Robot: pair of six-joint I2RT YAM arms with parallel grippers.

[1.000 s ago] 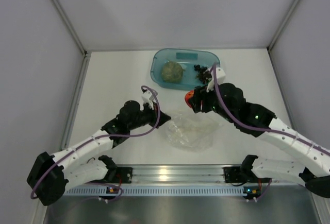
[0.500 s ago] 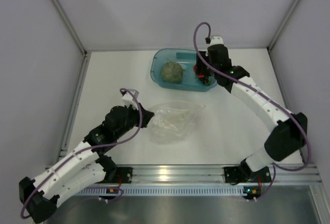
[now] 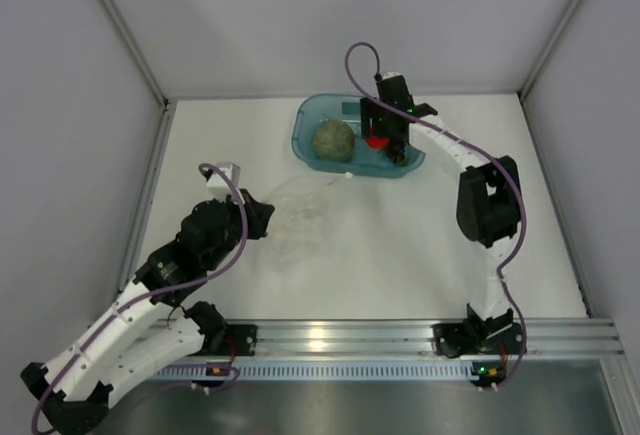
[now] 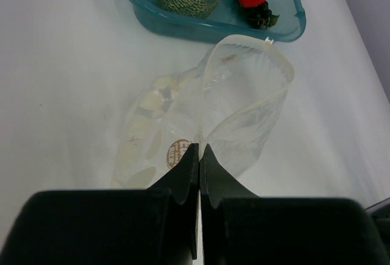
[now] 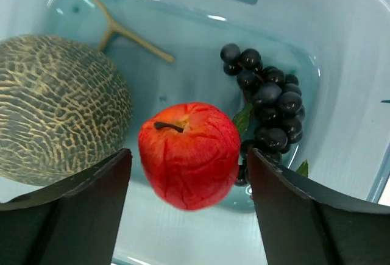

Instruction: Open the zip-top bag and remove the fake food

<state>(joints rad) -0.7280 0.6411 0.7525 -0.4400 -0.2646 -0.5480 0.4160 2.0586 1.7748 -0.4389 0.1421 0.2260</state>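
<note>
The clear zip-top bag (image 3: 303, 211) hangs from my left gripper over the table, its mouth (image 4: 244, 64) gaping open toward the tray, and looks empty. My left gripper (image 3: 258, 219) is shut on the bag's near edge (image 4: 199, 149). The red fruit (image 5: 189, 155) is loose between the fingers of my open right gripper (image 5: 187, 158) with a gap on each side, over the teal tray (image 3: 310, 115). The olive-green netted ball (image 5: 55, 106) and the dark grape bunch (image 5: 268, 103) lie in the tray. From above, my right gripper (image 3: 385, 141) is over the tray's right half.
The teal tray (image 4: 140, 6) stands at the back centre, just past the bag's mouth. Grey enclosure walls stand on both sides and behind. A metal rail with both arm bases runs along the near edge.
My right arm carried the red fruit from beside the bag to over the tray and opened its jaws. My left arm moved the bag left and higher.
</note>
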